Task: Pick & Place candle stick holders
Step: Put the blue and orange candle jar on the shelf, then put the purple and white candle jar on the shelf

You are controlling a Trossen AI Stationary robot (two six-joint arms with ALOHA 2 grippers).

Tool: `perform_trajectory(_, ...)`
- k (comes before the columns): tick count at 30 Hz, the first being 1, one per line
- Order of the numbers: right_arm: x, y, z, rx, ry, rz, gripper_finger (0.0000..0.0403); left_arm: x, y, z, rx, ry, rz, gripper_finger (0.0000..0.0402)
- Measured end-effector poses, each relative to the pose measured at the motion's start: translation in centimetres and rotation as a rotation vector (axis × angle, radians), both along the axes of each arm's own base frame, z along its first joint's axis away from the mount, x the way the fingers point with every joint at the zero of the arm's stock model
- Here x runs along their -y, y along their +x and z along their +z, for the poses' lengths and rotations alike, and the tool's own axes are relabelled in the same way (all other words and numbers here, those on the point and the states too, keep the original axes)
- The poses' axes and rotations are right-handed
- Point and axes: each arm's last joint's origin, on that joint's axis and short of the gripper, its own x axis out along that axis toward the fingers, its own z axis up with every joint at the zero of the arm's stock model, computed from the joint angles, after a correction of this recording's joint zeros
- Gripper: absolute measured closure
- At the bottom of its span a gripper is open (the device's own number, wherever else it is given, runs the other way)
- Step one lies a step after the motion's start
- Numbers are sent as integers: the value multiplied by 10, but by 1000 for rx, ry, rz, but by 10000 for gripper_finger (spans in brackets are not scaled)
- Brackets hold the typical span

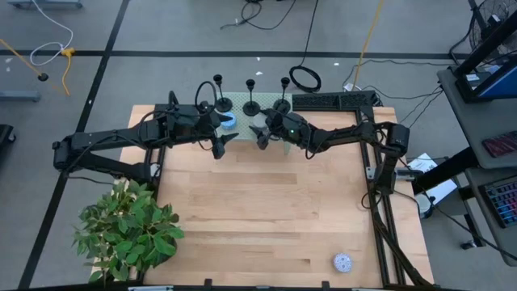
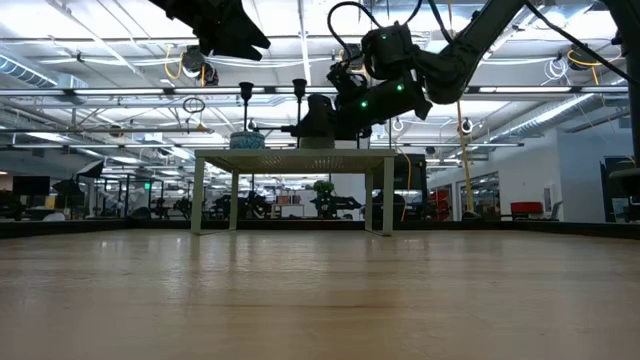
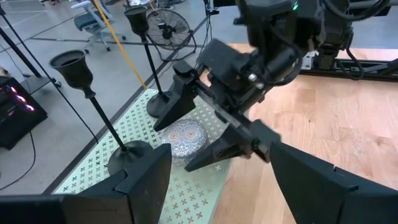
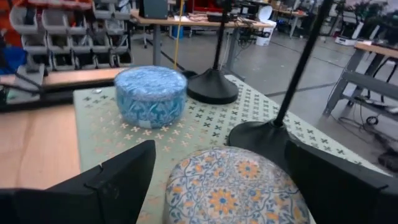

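Three black candle stick holders (image 1: 220, 97) (image 1: 252, 103) (image 1: 283, 97) stand on their round bases in a row on a green patterned stand (image 1: 242, 121) at the table's far edge. Two of them show in the left wrist view (image 3: 93, 99) (image 3: 149, 56). My right gripper (image 1: 259, 137) is open. Its fingers stand on either side of an orange-and-blue patterned round tin (image 4: 233, 183) on the stand, just in front of one holder's base (image 4: 261, 138). My left gripper (image 1: 224, 144) is open and empty, close to the left of the right gripper, above the stand's near edge.
A blue round tin (image 4: 149, 93) sits on the stand near the left holder. A potted plant (image 1: 125, 230) stands at the near left corner and a small patterned round tin lies near the front right. A black frame (image 1: 335, 101) lies at the far right.
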Motion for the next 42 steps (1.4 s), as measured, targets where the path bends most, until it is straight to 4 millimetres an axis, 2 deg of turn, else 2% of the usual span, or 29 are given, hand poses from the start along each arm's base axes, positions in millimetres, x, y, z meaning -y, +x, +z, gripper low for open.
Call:
perform_trajectory(6,-12,-6,22,10,-15,25,54,0,-1,-2,-20,-5,0,128)
perform_trajectory(11,-31,-19,50,-24,-38,69,55,0,-1,-2,-20,-5,0,128)
perform_trajectory(17,-71,-47,74,-195,-3,173,55,0,-1,-2,-20,-5,0,128)
perform_trajectory(23,-113,-78,81,-350,58,287,55,0,-1,-2,-19,-8,1,128)
perform_trajectory(28,-145,-110,73,-483,105,396,55,0,-1,-2,-24,3,-4,128)
perform_trajectory(34,-176,-149,52,-562,321,706,55,0,-1,-2,-25,5,-5,128)
perform_trajectory(38,-193,-171,32,-550,493,925,55,0,-1,-2,-24,5,-4,128)
perform_trajectory(42,-207,-190,2,-537,487,1078,55,0,-1,-2,-21,5,-4,128)
